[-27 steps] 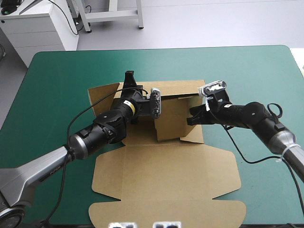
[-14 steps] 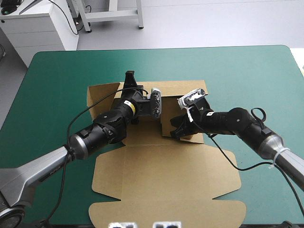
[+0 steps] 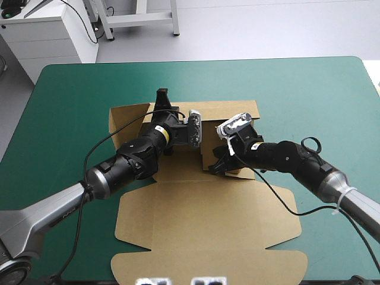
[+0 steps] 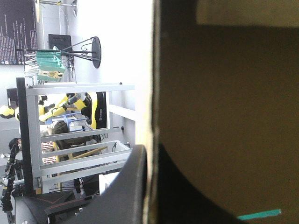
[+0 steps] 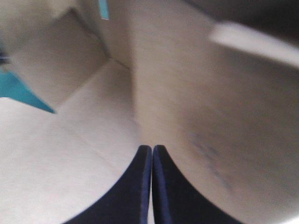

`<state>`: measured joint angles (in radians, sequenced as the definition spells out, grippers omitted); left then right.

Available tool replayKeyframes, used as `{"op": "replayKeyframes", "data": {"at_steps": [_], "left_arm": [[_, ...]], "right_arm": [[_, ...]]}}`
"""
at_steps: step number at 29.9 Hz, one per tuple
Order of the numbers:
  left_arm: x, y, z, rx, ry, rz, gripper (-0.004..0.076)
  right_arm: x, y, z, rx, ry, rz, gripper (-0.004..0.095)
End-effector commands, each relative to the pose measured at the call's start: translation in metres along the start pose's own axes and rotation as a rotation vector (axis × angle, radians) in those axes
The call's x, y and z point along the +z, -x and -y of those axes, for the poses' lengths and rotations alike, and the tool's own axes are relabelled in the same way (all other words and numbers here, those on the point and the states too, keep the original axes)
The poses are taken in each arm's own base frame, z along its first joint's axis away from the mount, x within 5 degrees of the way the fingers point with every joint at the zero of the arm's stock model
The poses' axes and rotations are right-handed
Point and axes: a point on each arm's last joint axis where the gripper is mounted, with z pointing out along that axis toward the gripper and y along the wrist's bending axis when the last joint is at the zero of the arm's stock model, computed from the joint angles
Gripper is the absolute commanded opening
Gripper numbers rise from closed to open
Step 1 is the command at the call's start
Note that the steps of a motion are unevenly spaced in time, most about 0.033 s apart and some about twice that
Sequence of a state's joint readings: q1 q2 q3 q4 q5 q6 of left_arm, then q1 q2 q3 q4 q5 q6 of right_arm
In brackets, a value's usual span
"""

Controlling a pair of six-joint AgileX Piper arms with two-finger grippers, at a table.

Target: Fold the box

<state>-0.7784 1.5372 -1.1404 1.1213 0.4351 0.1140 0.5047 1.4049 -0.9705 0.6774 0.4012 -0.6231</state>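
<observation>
One box (image 3: pixel 208 219), right gripper (image 5: pixel 152 150) closed beside wall (image 5: pixel 201 93) (wrist view only)

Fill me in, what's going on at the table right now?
Both arms are working on the brown box, which sits half folded on the teal-green table. The left gripper is clamped on the raised far wall, with the board between its fingers. The right gripper is shut and empty, its tip against an upright panel inside the tray, apparently pressing on it. The lid lies flat toward the near edge.

R hand (image 3: pixel 216 167) pushed box (image 3: pixel 202 221) wall inward.
</observation>
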Motion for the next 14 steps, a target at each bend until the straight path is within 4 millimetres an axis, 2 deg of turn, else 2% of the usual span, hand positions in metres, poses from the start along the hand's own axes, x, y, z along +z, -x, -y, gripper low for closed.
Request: {"op": "replayKeyframes", "data": {"at_steps": [1, 8, 14], "left_arm": [[-0.011, 0.003, -0.013, -0.038, 0.038, 0.035, -0.0008], [-0.011, 0.003, -0.013, -0.038, 0.039, 0.037, -0.0008], [-0.011, 0.003, -0.013, -0.04, 0.039, 0.039, -0.0008]], "right_arm": [[-0.016, 0.016, 0.006, 0.007, -0.111, 0.085, 0.0004], [-0.028, 0.015, 0.021, 0.045, -0.297, 0.084, 0.0004], [-0.045, 0.014, 0.034, -0.025, -0.48, 0.05, 0.0004]]}}
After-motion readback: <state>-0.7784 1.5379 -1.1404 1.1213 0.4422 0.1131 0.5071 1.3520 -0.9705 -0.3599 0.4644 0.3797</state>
